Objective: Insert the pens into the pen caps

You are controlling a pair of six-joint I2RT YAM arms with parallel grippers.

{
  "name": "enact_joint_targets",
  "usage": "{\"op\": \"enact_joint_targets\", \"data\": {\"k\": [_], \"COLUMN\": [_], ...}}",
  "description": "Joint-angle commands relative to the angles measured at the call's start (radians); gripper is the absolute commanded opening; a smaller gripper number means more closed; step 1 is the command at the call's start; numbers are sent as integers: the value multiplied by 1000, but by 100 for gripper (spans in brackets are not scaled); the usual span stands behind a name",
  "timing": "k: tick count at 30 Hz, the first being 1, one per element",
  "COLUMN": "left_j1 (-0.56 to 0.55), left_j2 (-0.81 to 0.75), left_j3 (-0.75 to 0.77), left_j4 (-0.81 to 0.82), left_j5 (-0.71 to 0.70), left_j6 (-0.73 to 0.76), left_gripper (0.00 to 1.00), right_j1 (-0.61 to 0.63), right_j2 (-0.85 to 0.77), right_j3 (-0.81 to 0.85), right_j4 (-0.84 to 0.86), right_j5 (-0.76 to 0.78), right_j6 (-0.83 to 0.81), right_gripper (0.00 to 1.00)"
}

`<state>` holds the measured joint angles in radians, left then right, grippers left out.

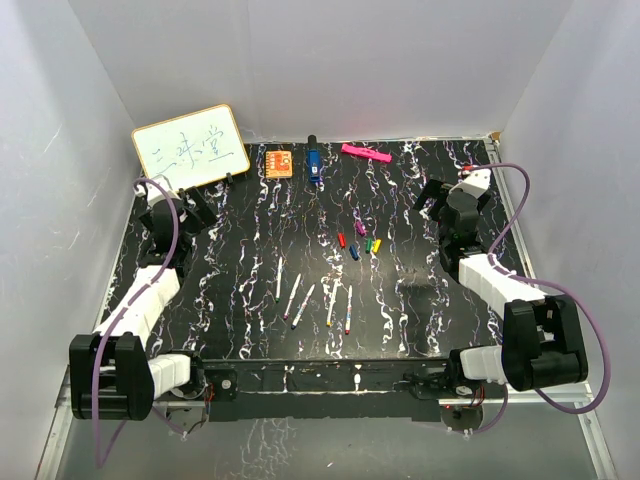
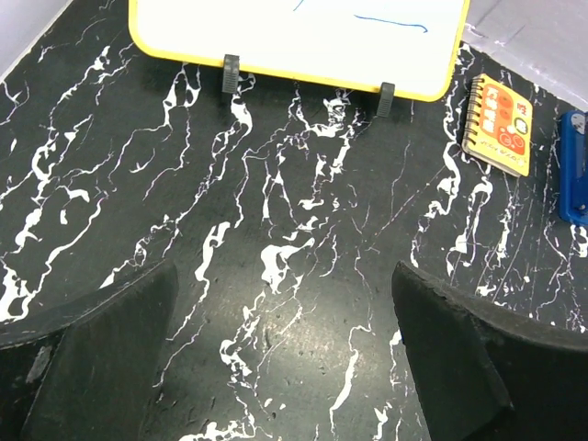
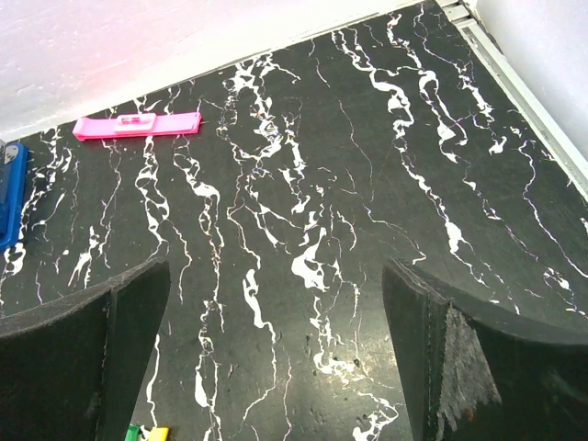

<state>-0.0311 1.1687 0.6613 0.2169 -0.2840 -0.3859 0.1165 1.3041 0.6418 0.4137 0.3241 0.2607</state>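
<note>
Several white pens point(image 1: 305, 303) lie side by side on the black marbled table point(image 1: 240, 260), near its middle front. Just beyond them sits a cluster of several small pen caps: red point(image 1: 341, 240), purple point(image 1: 360, 228), blue point(image 1: 354, 253), green point(image 1: 367, 244) and yellow point(image 1: 376, 244). My left gripper point(image 1: 200, 207) hangs open over bare table at the far left, below the whiteboard; its wrist view shows nothing between the fingers point(image 2: 101, 358). My right gripper point(image 1: 436, 196) is open at the far right, to the right of the caps. The yellow cap point(image 3: 158, 433) and green cap point(image 3: 133, 432) peek in at its view's bottom edge.
A yellow-framed whiteboard point(image 1: 190, 147) stands at the back left. An orange notebook point(image 1: 279, 161), a blue-and-black object point(image 1: 313, 163) and a flat pink bar point(image 1: 365, 153) line the back edge. White walls close in the table on three sides.
</note>
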Motion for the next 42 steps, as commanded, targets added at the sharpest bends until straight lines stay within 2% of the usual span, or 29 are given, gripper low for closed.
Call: {"op": "enact_joint_targets", "data": {"k": [1, 10, 15, 19, 25, 28, 34, 38, 42], "left_j1": [-7, -7, -9, -9, -11, -24, -133, -251, -347], "left_j2": [-25, -10, 0, 22, 11, 37, 36, 109, 167], "left_j3": [11, 16, 34, 91, 110, 165, 181, 248, 268], "left_j4": [28, 25, 31, -34, -30, -102, -177, -310, -372], "left_j5": [-7, -17, -20, 74, 254, 299, 259, 159, 97], "left_j6": [22, 16, -41, 2, 26, 21, 76, 108, 85], "left_gripper": [98, 99, 98, 98, 99, 99, 99, 99, 98], "right_j1": [-3, -3, -3, -3, -3, -5, -19, -59, -83], "right_j2": [0, 9, 7, 7, 10, 27, 44, 63, 66], "right_j3": [41, 38, 36, 35, 37, 49, 58, 91, 96], "right_j4": [27, 30, 30, 27, 18, -3, -24, -86, -104], "right_j5": [27, 39, 46, 75, 126, 137, 147, 119, 72], "right_j6": [-16, -18, -13, -4, 21, 36, 68, 109, 127], "right_gripper": [98, 98, 98, 98, 98, 98, 98, 98, 98]}}
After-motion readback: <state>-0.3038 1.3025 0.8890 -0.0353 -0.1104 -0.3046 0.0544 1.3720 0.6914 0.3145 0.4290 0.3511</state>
